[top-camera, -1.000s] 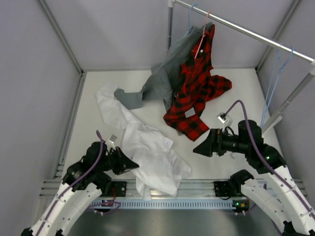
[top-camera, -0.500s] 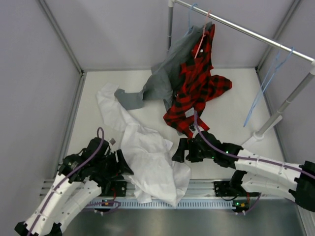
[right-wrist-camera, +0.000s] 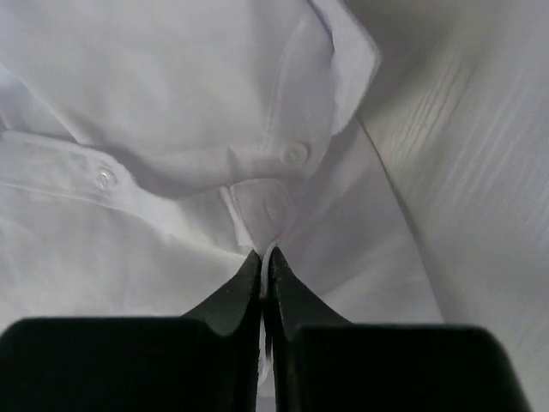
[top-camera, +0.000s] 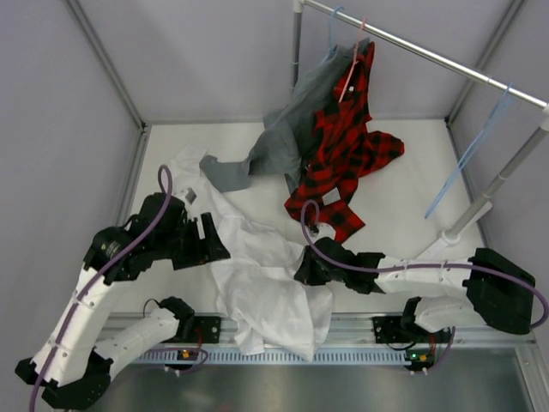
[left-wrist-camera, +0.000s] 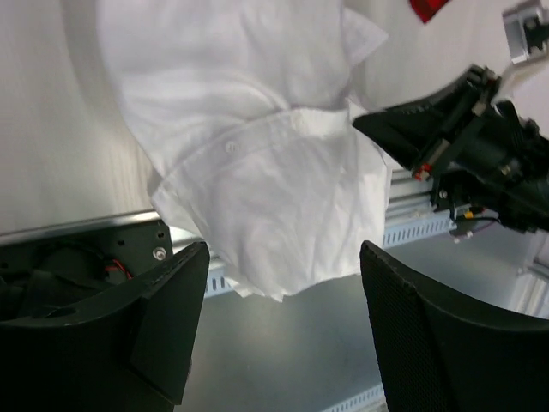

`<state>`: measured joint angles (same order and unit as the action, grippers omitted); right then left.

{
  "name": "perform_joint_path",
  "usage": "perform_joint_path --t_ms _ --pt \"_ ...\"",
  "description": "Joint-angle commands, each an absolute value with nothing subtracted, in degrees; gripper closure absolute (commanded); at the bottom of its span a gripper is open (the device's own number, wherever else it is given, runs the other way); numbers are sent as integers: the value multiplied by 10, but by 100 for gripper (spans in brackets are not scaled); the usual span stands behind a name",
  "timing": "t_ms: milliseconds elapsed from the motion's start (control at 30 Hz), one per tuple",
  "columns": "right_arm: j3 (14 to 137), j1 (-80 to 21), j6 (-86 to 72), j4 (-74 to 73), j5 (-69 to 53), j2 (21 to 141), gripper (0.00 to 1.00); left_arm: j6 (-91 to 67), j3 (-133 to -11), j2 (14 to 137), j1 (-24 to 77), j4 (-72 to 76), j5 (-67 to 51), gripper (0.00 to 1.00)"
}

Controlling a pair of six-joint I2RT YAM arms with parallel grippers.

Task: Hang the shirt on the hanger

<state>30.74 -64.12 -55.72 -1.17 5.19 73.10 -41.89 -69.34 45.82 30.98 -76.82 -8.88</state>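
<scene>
**Right arm pinches the placket, blue hanger hangs on the rail**

The right gripper (right-wrist-camera: 262,257) is down on the shirt (top-camera: 257,283), jaws pressed together on a thin fold of its buttoned front edge (the buttons (right-wrist-camera: 294,154) show just above the tips in the wrist view). The left gripper (top-camera: 214,240) hovers over the shirt's left side, fingers spread wide, holding nothing. The shirt lies crumpled on the table (top-camera: 403,197), its lower part spilling over the near edge. The hanger (top-camera: 467,153) dangles from the rail (top-camera: 429,53) at the far right, well apart from the shirt and untouched.

This reads as the early pick-up-and-arrange step, with hardly any of the job done. Next, the left arm probably needs to find the collar or a shoulder, so the garment can be lifted open and the neck exposed.

The count:
- **Garments:** one white shirt, one plaid shirt (top-camera: 343,146) and one grey garment (top-camera: 283,137).
- **Hangers:** three, by the look of it. They are the free blue one, a pink hanger (top-camera: 350,73) under the plaid, and a bluish hook (top-camera: 330,26) above the grey.
- **Arms:** two.
</scene>
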Motion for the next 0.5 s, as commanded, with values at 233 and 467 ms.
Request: perform_joint_path --t_ms 233,467 --pt "598 -650 -253 -179 250 592 100 -363 -968 675 308 -836 163 24" --pt "688 -768 -142 -279 175 497 100 -432 -1074 728 292 -775 171 25"
